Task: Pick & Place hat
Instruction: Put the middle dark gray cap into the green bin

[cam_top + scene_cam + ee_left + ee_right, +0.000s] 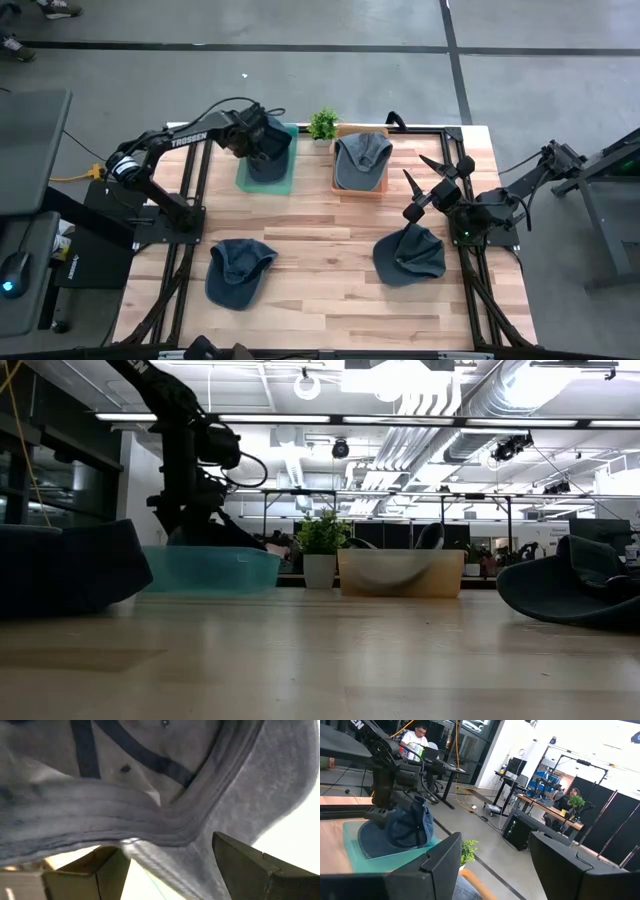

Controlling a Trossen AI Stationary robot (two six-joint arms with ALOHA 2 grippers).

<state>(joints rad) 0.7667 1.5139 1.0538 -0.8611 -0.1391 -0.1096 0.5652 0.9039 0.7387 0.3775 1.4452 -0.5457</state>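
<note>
The left gripper (pixel 268 143) hangs over the teal bin (pixel 243 177) at about eleven o'clock on the table (pixel 320 250), its fingers (pixel 255 870) spread wide around a dark blue hat (pixel 270 160) that lies in the bin; whether they touch the cloth I cannot tell. In the left wrist view the hat's grey lining and stitched brim fill the frame just beyond one finger. A small potted plant (pixel 322 124) stands at twelve o'clock, just beside the bin, and next to it a tan bin (pixel 360 186) holds a grey hat (pixel 362 155). A third hat (pixel 238 271) lies at seven o'clock. The right gripper (pixel 432 177) waits at about three o'clock, held wide and empty, near a fourth hat (pixel 410 255) at four o'clock.
</note>
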